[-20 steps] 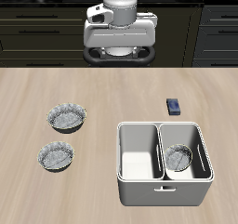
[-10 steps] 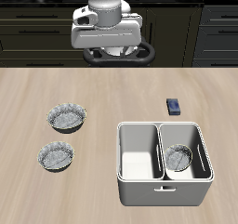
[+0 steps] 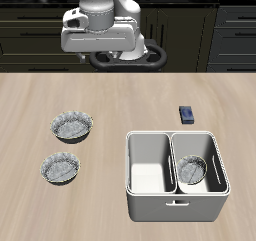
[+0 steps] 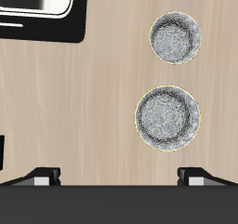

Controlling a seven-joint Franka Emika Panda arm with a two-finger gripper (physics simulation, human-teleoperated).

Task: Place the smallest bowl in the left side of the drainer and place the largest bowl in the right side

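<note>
The drainer (image 3: 176, 197) stands near the table's front edge. The smallest bowl (image 3: 193, 169) lies inside its right compartment. The largest bowl (image 3: 72, 126) lies upright on the table, far from the drainer; in the wrist view (image 4: 167, 117) it shows below the gripper. My gripper (image 3: 100, 47) hangs high over the table's back edge, open and empty. In the wrist view (image 4: 123, 177) its fingertips (image 4: 45, 176) stand wide apart, holding nothing.
A slightly smaller grey bowl (image 3: 60, 168) lies nearer the front edge than the largest bowl, also in the wrist view (image 4: 175, 37). A small dark blue block (image 3: 186, 114) lies just behind the drainer.
The gripper has moved sideways along the table's back edge, toward the side where the two loose bowls lie. The bowls and the drainer have not moved.
</note>
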